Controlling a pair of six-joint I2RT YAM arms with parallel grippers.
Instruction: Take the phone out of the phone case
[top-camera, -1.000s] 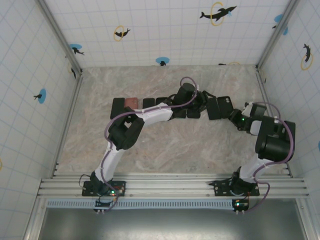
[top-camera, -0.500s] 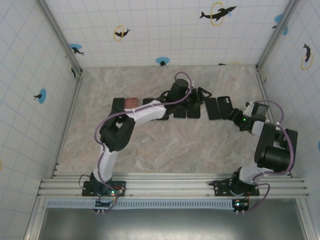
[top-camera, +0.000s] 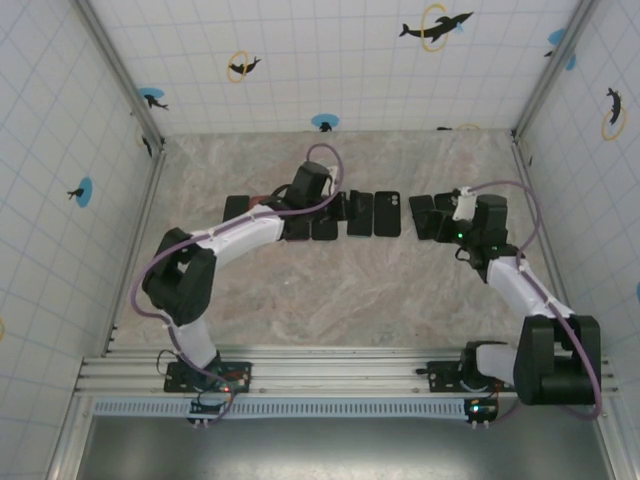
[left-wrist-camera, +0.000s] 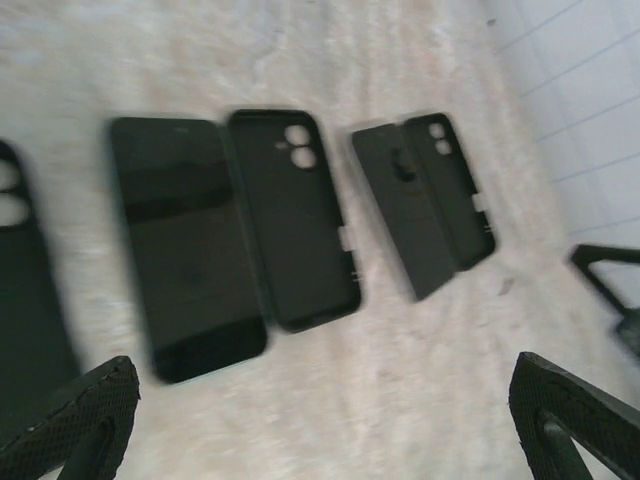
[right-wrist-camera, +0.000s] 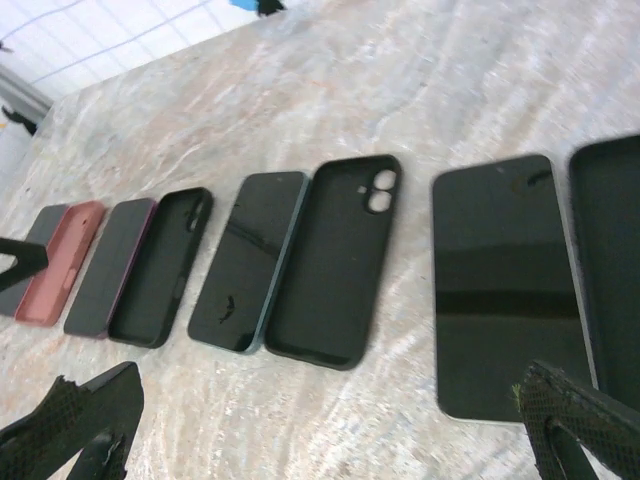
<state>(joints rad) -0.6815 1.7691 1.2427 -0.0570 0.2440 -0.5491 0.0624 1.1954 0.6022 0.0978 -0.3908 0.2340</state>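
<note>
Phones and empty black cases lie in pairs in a row on the marble table (top-camera: 330, 290). In the left wrist view a dark phone (left-wrist-camera: 185, 250) lies beside an empty case (left-wrist-camera: 290, 215), and further right a second phone (left-wrist-camera: 400, 215) beside its case (left-wrist-camera: 455, 185). The right wrist view has a phone (right-wrist-camera: 250, 260) next to an empty case (right-wrist-camera: 335, 260), then a bare phone (right-wrist-camera: 505, 285) and a case (right-wrist-camera: 610, 260). My left gripper (left-wrist-camera: 320, 430) (top-camera: 340, 205) hovers open over the row. My right gripper (right-wrist-camera: 330, 430) (top-camera: 448, 215) is open too, holding nothing.
Further left in the row lie a pink case (right-wrist-camera: 60, 260), a purple-edged phone (right-wrist-camera: 110, 265) and another black case (right-wrist-camera: 165, 265). Tiled walls (top-camera: 330, 70) close the table at the back and both sides. Bare table stretches in front of the row.
The left arm has swung leftward along the row, its gripper leaving the middle phones. The right arm has stretched out and its gripper has shifted left and toward the back.
</note>
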